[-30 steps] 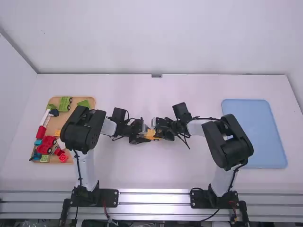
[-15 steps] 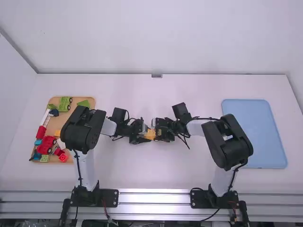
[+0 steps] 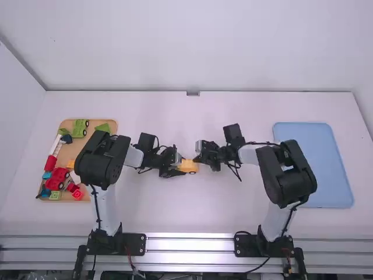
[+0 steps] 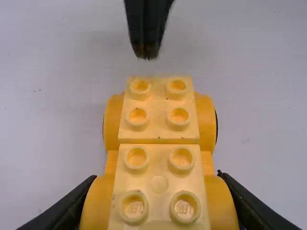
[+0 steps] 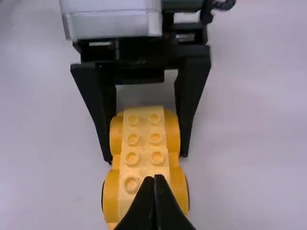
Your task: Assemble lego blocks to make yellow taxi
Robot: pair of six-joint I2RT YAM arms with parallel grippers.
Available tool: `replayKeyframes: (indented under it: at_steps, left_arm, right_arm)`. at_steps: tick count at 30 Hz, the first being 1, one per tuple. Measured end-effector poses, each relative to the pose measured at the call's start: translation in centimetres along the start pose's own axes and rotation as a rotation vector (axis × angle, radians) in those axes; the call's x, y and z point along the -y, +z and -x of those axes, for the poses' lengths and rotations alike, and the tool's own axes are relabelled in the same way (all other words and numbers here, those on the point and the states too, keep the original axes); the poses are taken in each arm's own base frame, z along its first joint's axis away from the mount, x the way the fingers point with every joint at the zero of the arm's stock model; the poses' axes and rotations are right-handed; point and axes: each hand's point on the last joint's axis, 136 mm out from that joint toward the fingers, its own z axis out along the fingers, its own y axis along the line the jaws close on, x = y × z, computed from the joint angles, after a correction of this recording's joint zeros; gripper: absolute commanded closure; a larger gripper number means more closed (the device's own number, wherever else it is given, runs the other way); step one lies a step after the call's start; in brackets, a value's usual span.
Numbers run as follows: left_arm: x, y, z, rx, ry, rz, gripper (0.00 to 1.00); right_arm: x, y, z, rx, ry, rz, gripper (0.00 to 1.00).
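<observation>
The yellow taxi (image 4: 160,163), part-built, sat mid-worktop (image 3: 186,216) between the two arms; whether its wheels bore on the surface, you could not tell. Two pale studded blocks (image 4: 159,128) lay end to end along its top, a seam between them. Your left gripper (image 5: 145,153) had its fingers parted to the width of one end and closed against both rounded yellow sides. Main risk, in your judgement: those curved flanks gave a small bearing area, so a push on the free end could have pivoted or slid the taxi in that grip. Your right gripper (image 5: 154,181) had its fingers together, empty, near that free end; contact uncertain. Pressing with such a narrow tip off-centre could have seated one side of a block and lifted the other, or skidded off a stud. An even push over each block looked the safer course, then a check of the seam. Farther out, the wooden tray (image 3: 73,149) stood beside the left arm with mixed blocks and a red toy vehicle (image 3: 57,178); a later reach there with the taxi in hand risked a knock. The blue tray (image 3: 326,163) stood on the right arm's side.
</observation>
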Motion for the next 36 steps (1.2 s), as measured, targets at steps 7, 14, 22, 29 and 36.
replayKeyframes:
  at_steps: [7,14,22,29,36]
  left_arm:
    - [0.1,0.0,0.0,0.001,-0.001,-0.002,0.51]
    - [0.1,0.0,0.0,0.002,0.000,-0.003,0.51]
    - [0.3,0.2,0.1,0.002,0.004,-0.011,0.53]
    - [0.2,0.2,0.2,0.001,0.006,-0.006,0.52]
    - [-0.8,0.2,0.1,-0.009,-0.008,0.030,0.49]
  right_arm:
    - [-0.3,1.7,0.1,-0.117,-0.051,-0.023,1.00]
    - [-0.5,1.5,-0.3,-0.200,-0.037,-0.026,1.00]
    - [-0.7,1.3,-0.5,-0.218,-0.046,-0.015,1.00]
    - [-0.3,1.4,-0.3,-0.210,-0.068,-0.030,0.91]
    - [1.7,-0.6,1.6,-0.047,-0.058,-0.080,0.33]
